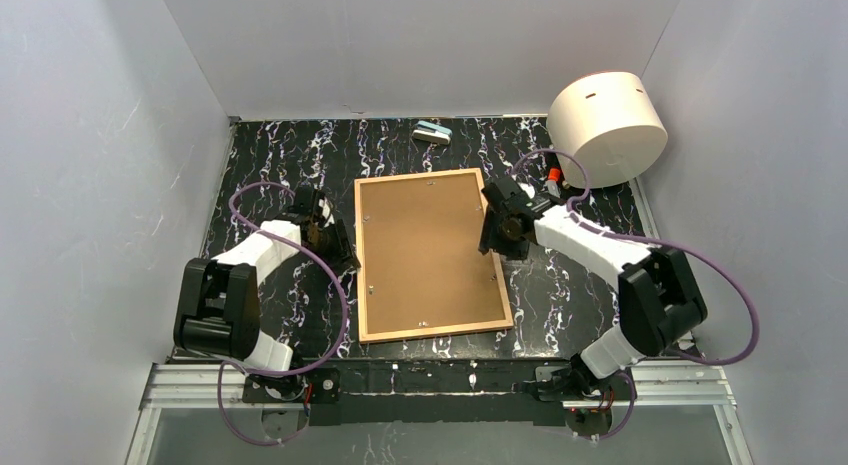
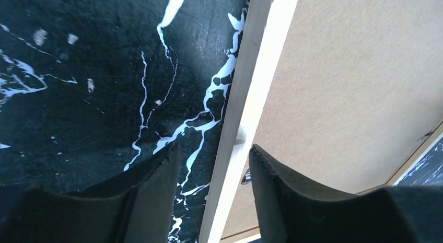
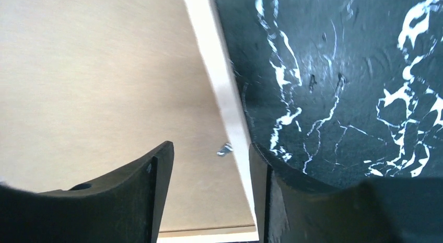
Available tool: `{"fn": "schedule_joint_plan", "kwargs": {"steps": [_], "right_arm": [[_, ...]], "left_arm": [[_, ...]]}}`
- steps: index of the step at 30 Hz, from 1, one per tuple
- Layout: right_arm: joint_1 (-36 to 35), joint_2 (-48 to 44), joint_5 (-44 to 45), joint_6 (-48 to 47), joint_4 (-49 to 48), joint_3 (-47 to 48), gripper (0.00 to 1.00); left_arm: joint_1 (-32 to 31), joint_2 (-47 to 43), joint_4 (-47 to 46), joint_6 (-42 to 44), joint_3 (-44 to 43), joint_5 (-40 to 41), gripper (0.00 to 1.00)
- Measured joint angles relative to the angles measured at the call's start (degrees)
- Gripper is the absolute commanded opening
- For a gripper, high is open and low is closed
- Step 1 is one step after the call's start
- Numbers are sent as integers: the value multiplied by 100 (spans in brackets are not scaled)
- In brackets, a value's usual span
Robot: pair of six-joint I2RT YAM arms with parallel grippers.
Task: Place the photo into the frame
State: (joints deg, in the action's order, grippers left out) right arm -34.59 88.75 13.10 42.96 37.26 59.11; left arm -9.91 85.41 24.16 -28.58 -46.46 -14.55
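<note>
The frame (image 1: 358, 260) lies flat in the middle of the table, back side up, with a brown backing board (image 1: 428, 250) filling it. The photo is hidden. My left gripper (image 1: 345, 257) is at the frame's left side. In the left wrist view it (image 2: 214, 159) stands open astride the light-wood edging (image 2: 251, 81), one finger over the table and one over the board (image 2: 355, 86). My right gripper (image 1: 490, 235) is at the frame's right side. In the right wrist view it (image 3: 210, 151) is open astride that edging (image 3: 217, 91), close to a small metal clip (image 3: 224, 149).
A white cylindrical container (image 1: 607, 125) lies at the back right, with a red-orange item (image 1: 553, 173) just in front of it. A small grey-green object (image 1: 432, 133) sits behind the frame. Grey walls enclose the black marbled table (image 1: 270, 155).
</note>
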Motion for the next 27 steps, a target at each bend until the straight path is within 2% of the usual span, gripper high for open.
{"fn": "schedule_joint_plan", "kwargs": {"steps": [3,8,15,21,24,27], "right_arm": [[0,-267,-133,-166,-68,262,60],[-57,-332,-1071,-483,-378,313,51],[-745,28,-2262,-584,-1043,131,49],[-1246,879,-2968,-317,-1886,190,32],[-1331,1530,-3156,-11,-2166,538,33],[-1427,2037,-3314,227,-2461,940,40]], "left_arm": [[0,-72,155,48,-153,125,59],[0,-417,393,83,-179,118,60],[0,-885,531,83,356,-227,45],[-2,-905,483,-61,765,-599,33],[-2,-863,352,-175,881,-772,30],[-2,-802,219,-286,988,-892,25]]}}
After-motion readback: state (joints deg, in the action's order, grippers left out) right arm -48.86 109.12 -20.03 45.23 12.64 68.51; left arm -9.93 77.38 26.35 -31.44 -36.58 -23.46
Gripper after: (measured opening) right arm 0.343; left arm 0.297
